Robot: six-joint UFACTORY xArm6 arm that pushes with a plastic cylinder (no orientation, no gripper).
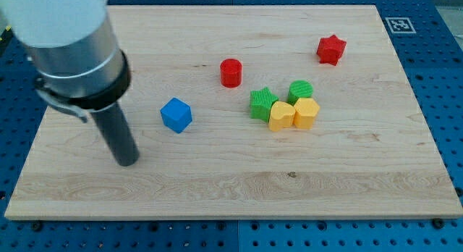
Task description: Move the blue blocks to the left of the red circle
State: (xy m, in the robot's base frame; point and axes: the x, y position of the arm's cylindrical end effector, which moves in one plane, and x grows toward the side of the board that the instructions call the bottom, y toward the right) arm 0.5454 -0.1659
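A blue cube (pixel 176 114) lies on the wooden board (pixel 217 187), left of centre. The red circle, a short red cylinder (pixel 231 72), stands up and to the right of it, with a clear gap between them. My tip (pixel 127 161) rests on the board to the lower left of the blue cube, apart from it. Only one blue block is in view; the arm's wide grey body covers the board's top left corner.
A red star (pixel 331 49) lies at the upper right. A green star (pixel 262 103), a green cylinder (pixel 301 90), a yellow heart (pixel 281 116) and a yellow hexagon (pixel 307 113) cluster right of centre. A marker tag (pixel 397 24) sits off the board's top right corner.
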